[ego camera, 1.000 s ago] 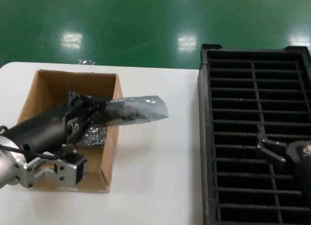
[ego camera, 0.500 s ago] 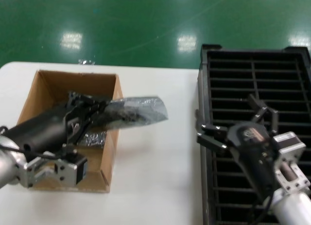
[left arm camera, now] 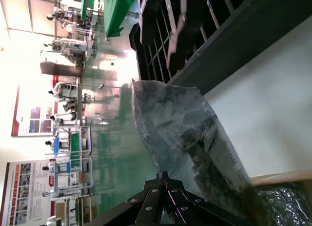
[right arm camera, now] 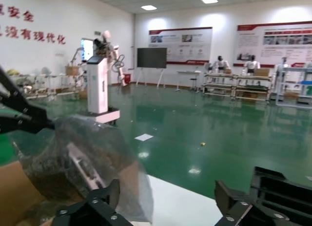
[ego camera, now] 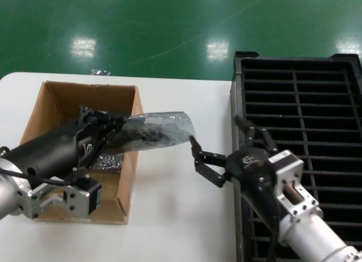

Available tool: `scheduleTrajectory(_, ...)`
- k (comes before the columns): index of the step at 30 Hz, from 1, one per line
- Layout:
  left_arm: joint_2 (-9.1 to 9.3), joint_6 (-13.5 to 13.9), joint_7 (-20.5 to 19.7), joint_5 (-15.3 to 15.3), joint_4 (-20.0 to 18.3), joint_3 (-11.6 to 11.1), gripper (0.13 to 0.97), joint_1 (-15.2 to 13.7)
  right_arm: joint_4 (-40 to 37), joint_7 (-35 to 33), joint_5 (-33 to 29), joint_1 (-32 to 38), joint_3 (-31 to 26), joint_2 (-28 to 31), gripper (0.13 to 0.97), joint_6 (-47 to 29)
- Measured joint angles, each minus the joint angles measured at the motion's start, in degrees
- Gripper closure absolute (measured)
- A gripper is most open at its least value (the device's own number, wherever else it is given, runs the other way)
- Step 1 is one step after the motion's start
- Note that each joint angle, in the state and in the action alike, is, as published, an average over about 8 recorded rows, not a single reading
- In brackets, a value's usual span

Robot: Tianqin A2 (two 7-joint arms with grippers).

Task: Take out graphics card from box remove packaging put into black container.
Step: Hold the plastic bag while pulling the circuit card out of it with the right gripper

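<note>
- Head view: my left claw is clamped on the bag, holding it over the box wall.
- Right claw, spread wide, sits just beside the bag's free end; closing here, I'd barely catch that end, if at all.

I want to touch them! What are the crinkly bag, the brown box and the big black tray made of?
The bag, held by the left gripper, looks like thin shiny grey plastic film: it crinkles, and something dark shows through. The box looks like matt brown cardboard with folded flaps. The tray seems hard black plastic, moulded into thin ribs.
</note>
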Motion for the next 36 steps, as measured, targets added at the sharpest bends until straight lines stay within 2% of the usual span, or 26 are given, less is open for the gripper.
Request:
scheduleTrajectory(8,0.0,0.0,0.0,0.0,0.0,0.0,0.958,0.0,-3.4,-2.5,3.0,5.0,-4.2,-0.5,0.527,0.5)
scheduleTrajectory(9,0.0,0.0,0.0,0.0,0.0,0.0,0.958,0.0,-3.6,-2.7,3.3,5.5,-4.5,-0.5,0.527,0.6)
scheduleTrajectory(17,0.0,0.0,0.0,0.0,0.0,0.0,0.958,0.0,-4.0,-4.6,5.5,7.7,-6.8,-0.2,0.734,1.6)
scheduleTrajectory(21,0.0,0.0,0.0,0.0,0.0,0.0,0.958,0.0,-3.4,-5.7,6.5,8.4,-8.3,0.3,0.734,1.9)
scheduleTrajectory(29,0.0,0.0,0.0,0.0,0.0,0.0,0.958,0.0,-2.2,-7.1,7.5,9.8,-11.0,1.0,0.876,1.5)
scheduleTrajectory(36,0.0,0.0,0.0,0.0,0.0,0.0,0.958,0.0,-1.9,-7.7,7.7,11.1,-12.8,1.4,0.932,0.7)
